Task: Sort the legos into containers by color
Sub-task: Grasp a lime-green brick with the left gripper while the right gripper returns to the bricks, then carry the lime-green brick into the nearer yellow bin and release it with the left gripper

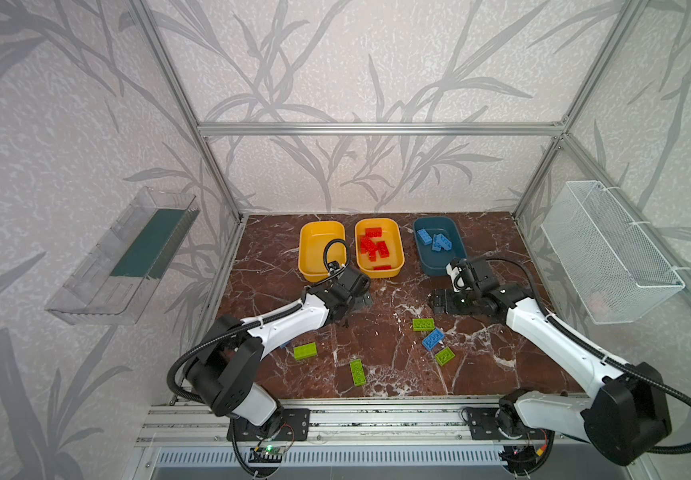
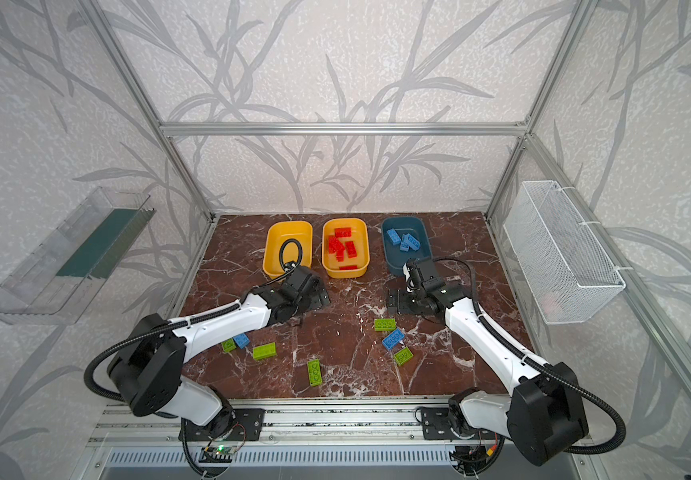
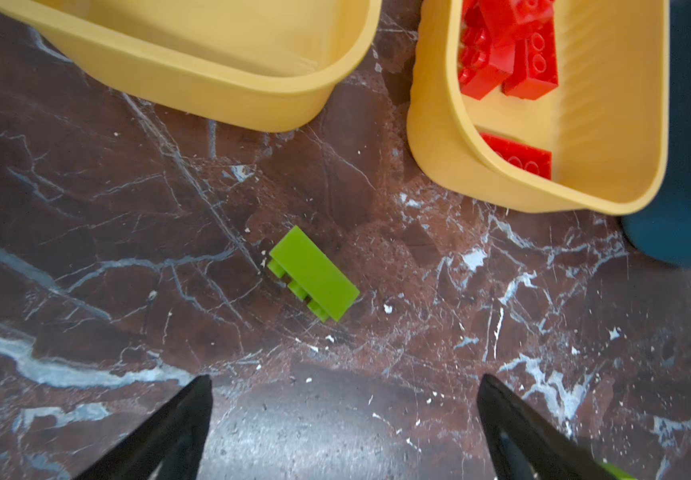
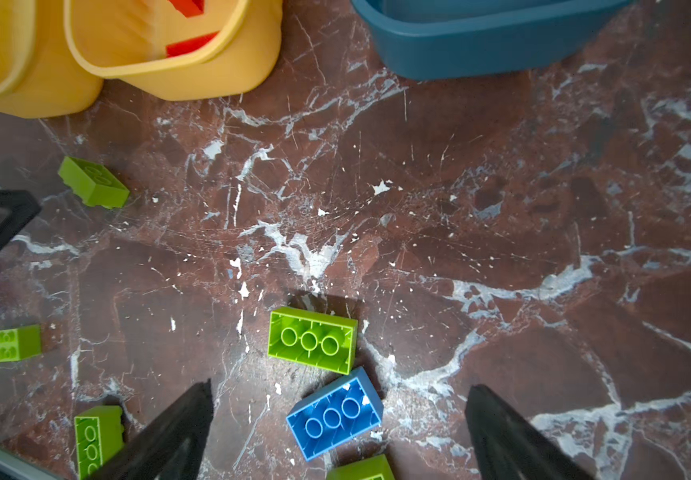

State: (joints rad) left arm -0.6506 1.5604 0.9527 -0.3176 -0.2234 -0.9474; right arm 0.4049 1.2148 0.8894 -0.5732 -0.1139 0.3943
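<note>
One green lego (image 3: 312, 274) lies untouched beyond the left claw (image 3: 345, 377).

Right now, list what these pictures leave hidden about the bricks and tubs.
- Left yellow tub: near end behind the left arm's cable in both top views.
- Teal tub: near end behind the right wrist in both top views; blue count unsure.
- Blue brick: mostly under the left arm in a top view.
- Wire basket: pinkish shape inside, blurred by mesh.

Left claw (image 3: 345, 377), right claw (image 4: 339, 384), both spread wide.
</note>
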